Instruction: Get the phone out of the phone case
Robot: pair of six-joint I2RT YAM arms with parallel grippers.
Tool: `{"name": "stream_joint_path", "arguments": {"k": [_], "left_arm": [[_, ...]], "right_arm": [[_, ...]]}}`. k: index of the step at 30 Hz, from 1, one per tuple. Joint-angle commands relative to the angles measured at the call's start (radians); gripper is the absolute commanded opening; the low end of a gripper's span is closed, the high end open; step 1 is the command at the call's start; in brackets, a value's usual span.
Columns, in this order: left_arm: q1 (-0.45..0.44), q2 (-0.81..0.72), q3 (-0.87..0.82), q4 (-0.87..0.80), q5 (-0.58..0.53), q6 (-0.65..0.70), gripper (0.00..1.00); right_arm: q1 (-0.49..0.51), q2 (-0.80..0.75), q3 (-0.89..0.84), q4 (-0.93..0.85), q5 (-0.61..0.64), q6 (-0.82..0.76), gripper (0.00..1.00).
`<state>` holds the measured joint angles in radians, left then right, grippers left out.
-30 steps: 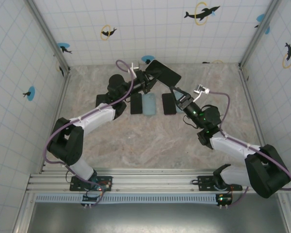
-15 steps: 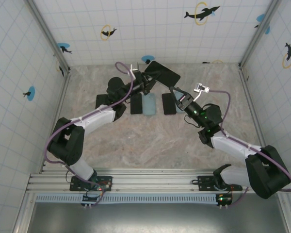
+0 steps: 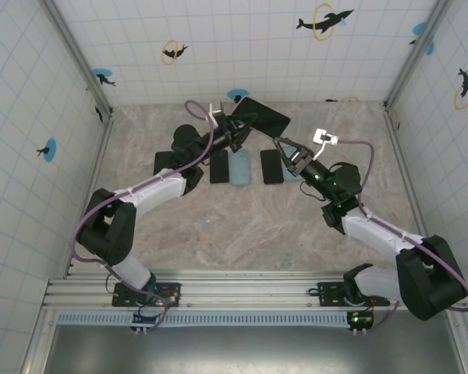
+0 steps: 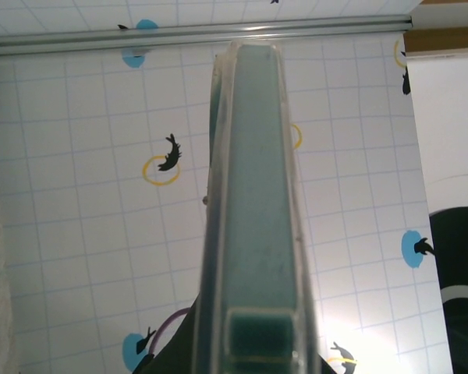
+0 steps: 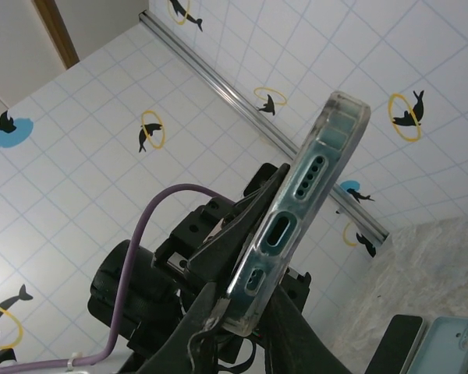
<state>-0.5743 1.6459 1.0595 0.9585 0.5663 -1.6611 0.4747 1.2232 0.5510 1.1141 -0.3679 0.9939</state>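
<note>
The phone (image 3: 263, 117), not yet freed from its clear phone case (image 5: 347, 109), is held in the air above and behind the light-blue case (image 3: 239, 167) that lies on the table, clamped edgewise by the left gripper (image 3: 242, 127). The right gripper (image 5: 246, 331) is set above and to the right of that light-blue case, its fingers flanking the port end of the cased phone. Whether they are pinching it or slack cannot be told. The step would probably be done best if only the soft rim at that corner were caught and peeled away from the phone against a firm left grip, so that the phone is levered out and not dropped.

A lab test cell: gridded walls (image 3: 242, 62) (dolphin stickers (image 3: 324, 21)), aluminium mounting rail (image 3: 242, 282).
</note>
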Motion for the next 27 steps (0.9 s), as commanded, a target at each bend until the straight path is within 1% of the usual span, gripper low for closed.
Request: {"name": "stream_joint_path", "arguments": {"k": [1, 6, 12, 14, 15, 21, 27], "left_arm": [[0.004, -0.042, 0.049, 0.211, 0.009, -0.091, 0.00], [0.003, -0.041, 0.068, 0.151, 0.030, -0.041, 0.00], [0.004, -0.035, 0.080, 0.135, 0.043, -0.030, 0.00], [0.005, -0.037, 0.078, 0.116, 0.046, -0.015, 0.00], [0.005, -0.040, 0.074, 0.112, 0.043, -0.008, 0.00], [0.011, -0.034, 0.089, 0.060, 0.042, 0.047, 0.00], [0.017, -0.017, 0.111, 0.034, 0.049, 0.066, 0.00]], "right_arm": [[-0.046, 0.025, 0.004, -0.104, 0.025, -0.041, 0.21], [-0.056, 0.039, -0.002, -0.035, 0.020, 0.023, 0.22], [-0.059, 0.055, 0.027, -0.037, 0.004, 0.037, 0.23], [-0.059, 0.065, 0.035, 0.008, -0.008, 0.045, 0.25], [-0.059, 0.070, 0.036, 0.040, -0.048, 0.055, 0.28], [-0.058, 0.087, 0.034, 0.160, -0.130, 0.100, 0.39], [-0.043, 0.086, 0.040, 0.227, -0.144, 0.116, 0.42]]}}
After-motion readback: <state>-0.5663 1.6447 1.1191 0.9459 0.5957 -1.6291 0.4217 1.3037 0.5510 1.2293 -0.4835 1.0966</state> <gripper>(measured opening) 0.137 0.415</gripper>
